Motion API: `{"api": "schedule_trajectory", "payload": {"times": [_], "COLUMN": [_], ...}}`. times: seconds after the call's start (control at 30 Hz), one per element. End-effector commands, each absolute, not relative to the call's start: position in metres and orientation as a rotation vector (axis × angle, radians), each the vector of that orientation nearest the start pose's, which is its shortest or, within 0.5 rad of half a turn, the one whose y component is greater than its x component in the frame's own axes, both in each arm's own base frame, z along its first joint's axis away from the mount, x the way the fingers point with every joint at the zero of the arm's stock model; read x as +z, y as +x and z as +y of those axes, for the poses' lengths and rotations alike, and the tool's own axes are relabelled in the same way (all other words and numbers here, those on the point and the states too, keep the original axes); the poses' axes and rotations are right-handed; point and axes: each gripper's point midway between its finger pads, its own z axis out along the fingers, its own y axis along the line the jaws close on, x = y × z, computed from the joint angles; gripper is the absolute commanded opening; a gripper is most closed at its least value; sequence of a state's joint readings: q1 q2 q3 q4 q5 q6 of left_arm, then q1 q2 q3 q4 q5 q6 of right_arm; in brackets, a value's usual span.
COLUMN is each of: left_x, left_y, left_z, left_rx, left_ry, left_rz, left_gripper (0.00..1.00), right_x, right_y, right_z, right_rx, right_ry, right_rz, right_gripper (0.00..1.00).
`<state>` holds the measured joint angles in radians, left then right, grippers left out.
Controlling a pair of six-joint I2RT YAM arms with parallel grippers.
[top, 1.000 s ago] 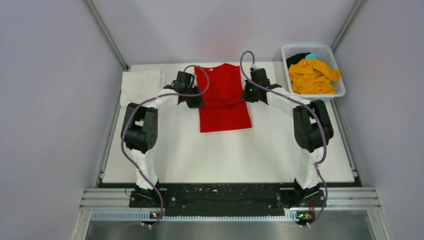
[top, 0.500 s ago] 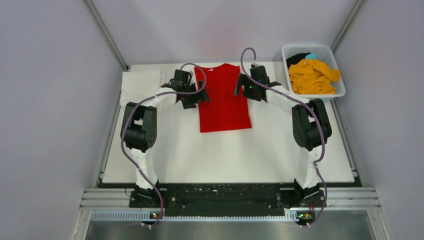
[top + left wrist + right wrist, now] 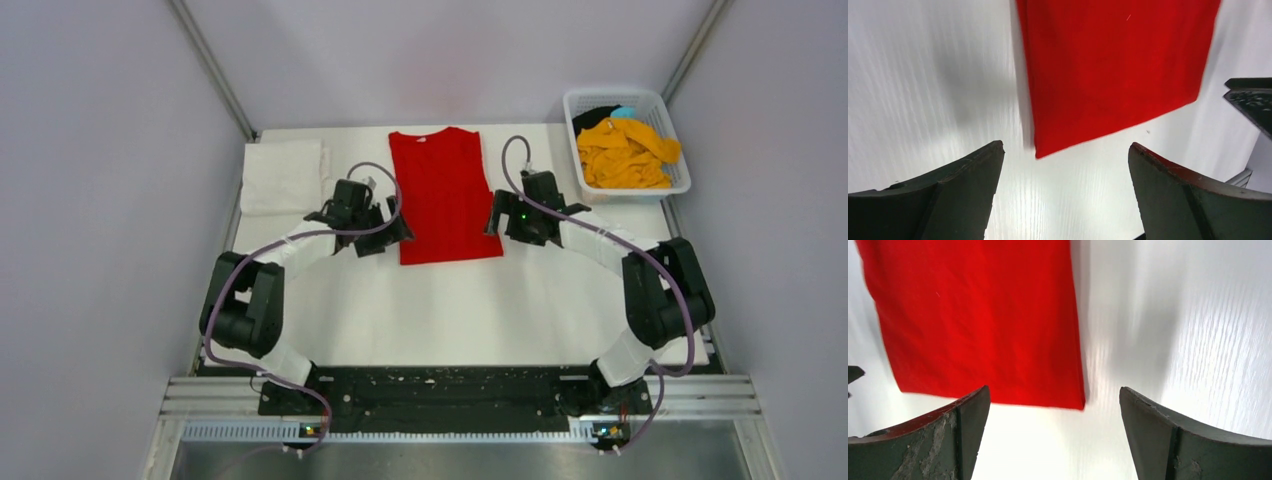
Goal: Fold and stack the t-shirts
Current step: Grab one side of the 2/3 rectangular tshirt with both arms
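A bright red t-shirt (image 3: pixel 445 195) lies flat in the middle of the table with its sleeves folded in, making a long rectangle. My left gripper (image 3: pixel 393 233) is open beside the shirt's near-left corner. In the left wrist view that red corner (image 3: pixel 1108 60) lies just ahead of the wide-spread left gripper (image 3: pixel 1065 145). My right gripper (image 3: pixel 497 216) is open at the near-right edge. In the right wrist view the hem (image 3: pixel 978 315) lies just in front of the right gripper (image 3: pixel 1054 390). Neither holds anything. A white t-shirt (image 3: pixel 283 175) lies folded at the back left.
A white lattice basket (image 3: pixel 675 135) stands at the back right, holding a crumpled orange-yellow shirt (image 3: pixel 625 152), a black one (image 3: pixel 597 115) and a small teal item (image 3: pixel 623 111). Grey walls close in both sides. The white table surface (image 3: pixel 450 310) stretches toward the arm bases.
Both grippers opened and let go of the red shirt's sides near the sleeves, then drew back toward the near end, down to the shirt's lower corners. The shirt stayed flat.
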<state>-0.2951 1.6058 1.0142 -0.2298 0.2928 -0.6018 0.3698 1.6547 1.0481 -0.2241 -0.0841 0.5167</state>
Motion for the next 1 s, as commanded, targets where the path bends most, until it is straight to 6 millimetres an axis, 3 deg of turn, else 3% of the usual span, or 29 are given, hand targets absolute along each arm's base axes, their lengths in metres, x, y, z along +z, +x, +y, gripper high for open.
{"api": "schedule_trajectory", "payload": {"times": [0.0,0.13,0.33,0.63,0.73,0.87,0.97], "left_x": [0.082,0.066,0.046,0.026,0.019,0.017,0.018], "left_y": [0.339,0.332,0.334,0.327,0.325,0.325,0.325], "left_z": [-0.198,-0.201,-0.200,-0.204,-0.201,-0.201,-0.201], "left_rx": [-0.787,-0.805,-0.775,-0.753,-0.724,-0.720,-0.712], "left_ry": [-0.269,-0.331,-0.407,-0.437,-0.456,-0.468,-0.471], "left_rz": [2.482,2.499,2.512,2.565,2.579,2.587,2.587], "left_gripper": [0.99,0.93,0.75,0.44,0.30,0.02,0.00], "right_x": [0.082,0.073,0.064,0.062,0.061,0.058,0.053], "right_y": [0.360,0.352,0.348,0.347,0.347,0.344,0.344], "right_z": [0.180,0.182,0.182,0.178,0.178,0.177,0.175], "right_rx": [0.552,0.580,0.576,0.555,0.552,0.546,0.531], "right_ry": [0.130,0.117,0.105,0.117,0.119,0.124,0.129], "right_rz": [2.439,2.462,2.489,2.491,2.491,2.503,2.513], "right_gripper": [0.99,0.99,0.97,0.95,0.94,0.90,0.84]}}
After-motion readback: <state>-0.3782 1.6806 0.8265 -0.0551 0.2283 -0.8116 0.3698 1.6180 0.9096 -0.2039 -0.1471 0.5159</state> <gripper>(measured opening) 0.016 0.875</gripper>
